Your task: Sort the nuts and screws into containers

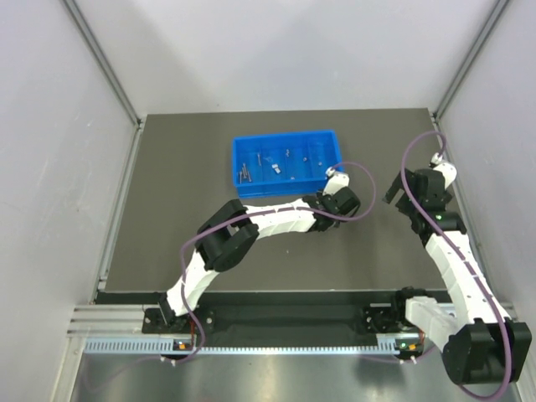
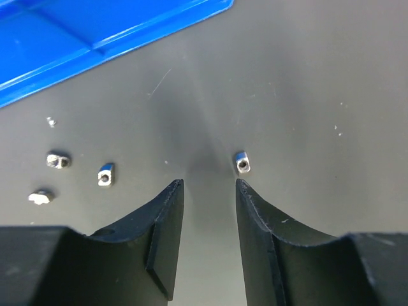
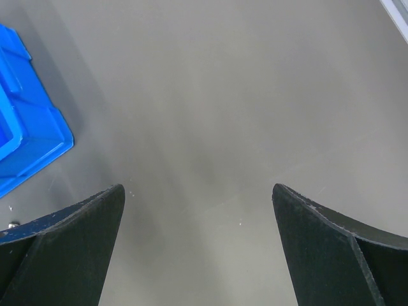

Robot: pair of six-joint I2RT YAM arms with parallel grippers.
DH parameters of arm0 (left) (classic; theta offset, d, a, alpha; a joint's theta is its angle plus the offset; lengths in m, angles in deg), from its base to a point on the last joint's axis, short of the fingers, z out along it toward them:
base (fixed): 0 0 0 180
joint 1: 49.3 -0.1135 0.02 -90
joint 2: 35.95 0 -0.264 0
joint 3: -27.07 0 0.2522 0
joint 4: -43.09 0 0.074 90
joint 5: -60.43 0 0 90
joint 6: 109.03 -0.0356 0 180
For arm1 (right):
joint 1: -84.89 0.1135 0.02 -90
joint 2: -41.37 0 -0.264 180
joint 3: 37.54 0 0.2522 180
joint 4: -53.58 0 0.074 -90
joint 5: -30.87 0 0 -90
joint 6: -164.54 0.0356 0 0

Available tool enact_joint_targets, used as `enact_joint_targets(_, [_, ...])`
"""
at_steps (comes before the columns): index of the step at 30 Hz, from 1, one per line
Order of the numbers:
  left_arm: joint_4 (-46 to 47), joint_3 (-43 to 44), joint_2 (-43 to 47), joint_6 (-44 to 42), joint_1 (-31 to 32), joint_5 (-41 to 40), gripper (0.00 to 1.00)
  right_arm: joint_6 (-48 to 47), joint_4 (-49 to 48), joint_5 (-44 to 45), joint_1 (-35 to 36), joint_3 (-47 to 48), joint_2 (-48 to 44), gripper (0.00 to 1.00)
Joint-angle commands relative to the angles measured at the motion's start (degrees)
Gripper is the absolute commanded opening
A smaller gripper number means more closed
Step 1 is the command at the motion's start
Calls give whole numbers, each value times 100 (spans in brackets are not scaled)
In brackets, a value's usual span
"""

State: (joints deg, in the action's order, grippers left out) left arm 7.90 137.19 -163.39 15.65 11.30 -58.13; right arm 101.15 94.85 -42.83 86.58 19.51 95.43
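The blue tray (image 1: 285, 163) sits mid-table with low dividers. Screws (image 1: 244, 173) lie in its left section, and small silvery pieces (image 1: 275, 170) in the middle ones. My left gripper (image 1: 339, 201) hovers low over the table just off the tray's near right corner. In the left wrist view it (image 2: 208, 183) is open and empty. One nut (image 2: 241, 162) lies just beyond its right fingertip (image 2: 245, 191). Three more nuts (image 2: 106, 174) lie to the left, near the tray's edge (image 2: 95, 32). My right gripper (image 3: 197, 188) is wide open and empty over bare table.
The tray's corner (image 3: 25, 127) shows at the left of the right wrist view. The right arm (image 1: 452, 251) stands at the table's right side. Grey walls and metal posts enclose the dark mat (image 1: 184, 184).
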Motion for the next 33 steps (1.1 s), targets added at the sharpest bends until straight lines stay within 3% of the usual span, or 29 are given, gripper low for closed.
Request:
enact_joint_targets(1, [218, 313, -79, 83, 5, -80, 43, 2, -35, 111, -55, 48, -27, 100])
enact_joint_targets(19, [227, 665, -545, 22, 5, 52, 44, -7, -79, 76, -90, 83, 17, 100])
enact_joint_targets(23, [25, 753, -633, 57, 5, -106, 36, -7, -61, 84, -99, 66, -1, 100])
enact_joint_targets(30, [-89, 736, -642, 83, 5, -80, 11, -7, -35, 93, -117, 83, -1, 100])
enact_joint_targets(31, [-89, 727, -625, 83, 5, -36, 4, -7, -35, 102, -108, 83, -1, 100])
enact_joint_targets(33, [-89, 674, -537, 109, 13, 17, 0, 11, -35, 119, -117, 75, -1, 100])
